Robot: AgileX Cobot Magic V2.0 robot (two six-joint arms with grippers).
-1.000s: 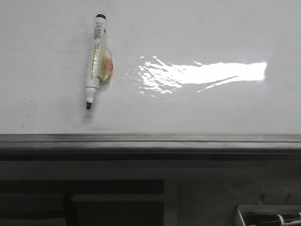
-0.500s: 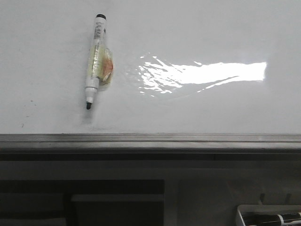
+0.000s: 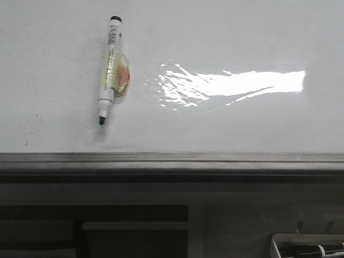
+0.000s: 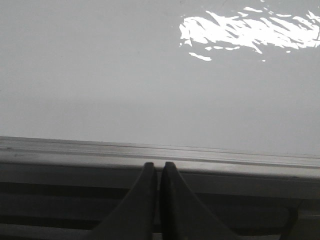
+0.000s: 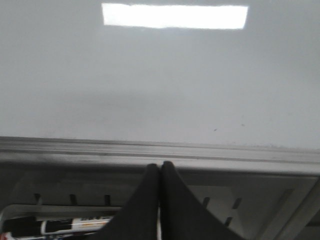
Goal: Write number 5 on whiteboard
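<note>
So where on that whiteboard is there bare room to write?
The whiteboard is bare right of the marker pen: above the glare patch, and between it and the grey edge rail. Only the pen's spot is taken.

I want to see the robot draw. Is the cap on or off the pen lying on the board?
Off. The marker lies flat on the whiteboard with its dark tip bare, pointing toward the grey edge rail.

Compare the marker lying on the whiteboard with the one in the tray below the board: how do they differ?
The marker on the whiteboard lies bare on the white surface, uncapped tip toward the grey rail, fully visible, with a yellowish patch of tape on its barrel. The marker in the tray sits below the whiteboard, only partly in frame, and shows no such patch. Both have white barrels with black parts, and neither gripper holds either.
</note>
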